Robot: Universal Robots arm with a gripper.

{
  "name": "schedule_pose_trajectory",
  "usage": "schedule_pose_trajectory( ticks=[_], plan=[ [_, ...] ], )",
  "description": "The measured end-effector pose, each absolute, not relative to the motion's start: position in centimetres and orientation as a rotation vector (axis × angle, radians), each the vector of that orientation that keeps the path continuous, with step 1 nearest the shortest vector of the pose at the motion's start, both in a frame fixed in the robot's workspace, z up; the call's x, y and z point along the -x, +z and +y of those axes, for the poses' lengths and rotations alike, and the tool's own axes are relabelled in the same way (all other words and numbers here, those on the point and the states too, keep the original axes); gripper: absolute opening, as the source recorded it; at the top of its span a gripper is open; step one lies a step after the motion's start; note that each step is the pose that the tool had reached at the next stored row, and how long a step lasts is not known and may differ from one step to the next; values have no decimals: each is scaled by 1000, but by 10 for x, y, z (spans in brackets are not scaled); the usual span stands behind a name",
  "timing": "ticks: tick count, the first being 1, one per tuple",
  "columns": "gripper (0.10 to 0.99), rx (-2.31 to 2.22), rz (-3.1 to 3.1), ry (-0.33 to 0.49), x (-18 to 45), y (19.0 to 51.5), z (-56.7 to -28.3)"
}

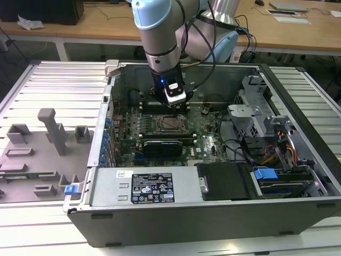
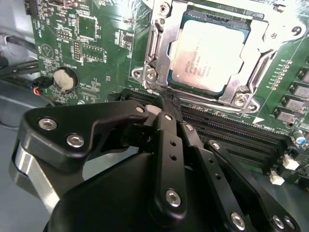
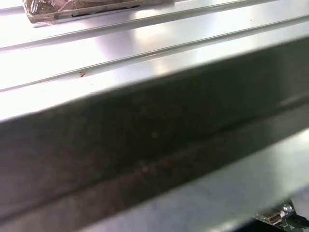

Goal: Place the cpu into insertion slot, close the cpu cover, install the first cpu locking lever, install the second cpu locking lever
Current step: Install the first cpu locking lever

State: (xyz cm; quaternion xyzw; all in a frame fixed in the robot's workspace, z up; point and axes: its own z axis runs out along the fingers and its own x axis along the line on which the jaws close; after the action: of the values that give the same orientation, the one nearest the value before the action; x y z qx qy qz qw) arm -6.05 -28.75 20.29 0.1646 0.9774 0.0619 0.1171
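Cpu [image 2: 205, 53] seated in insertion slot [image 2: 251, 29] under closed cpu cover [image 2: 159, 53], with clenched, empty black fingers [image 2: 169, 118] of gripper [image 2: 170, 104] poised at cover's edge beside memory slots [image 2: 241, 133], seemingly for working a locking lever.

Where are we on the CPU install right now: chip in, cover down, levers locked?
Done: the cpu sits in the slot, and the cover lies closed around it. In hand: the hand has its fingertips together at the cover's edge, next to the memory slots, holding nothing I can see. Left: I can't tell whether either locking lever is latched.
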Motion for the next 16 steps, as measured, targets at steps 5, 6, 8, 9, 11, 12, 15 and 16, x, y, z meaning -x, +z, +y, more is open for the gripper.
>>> schedule_pose_trajectory(
  ticks=[5,6,8,9,11,12,15,16],
  plan=[
    [106,-482,2861,182,60,209,-287],
    [106,-482,2861,181,60,209,-287],
    [106,-487,2885,176,60,209,-287],
    [106,-492,2904,173,59,209,-287],
    [106,-500,2941,165,57,208,-287],
    [106,-503,2951,163,57,208,-287],
    [106,-503,2952,162,57,208,-287],
    [106,-502,2952,151,57,209,-287]
  ],
)
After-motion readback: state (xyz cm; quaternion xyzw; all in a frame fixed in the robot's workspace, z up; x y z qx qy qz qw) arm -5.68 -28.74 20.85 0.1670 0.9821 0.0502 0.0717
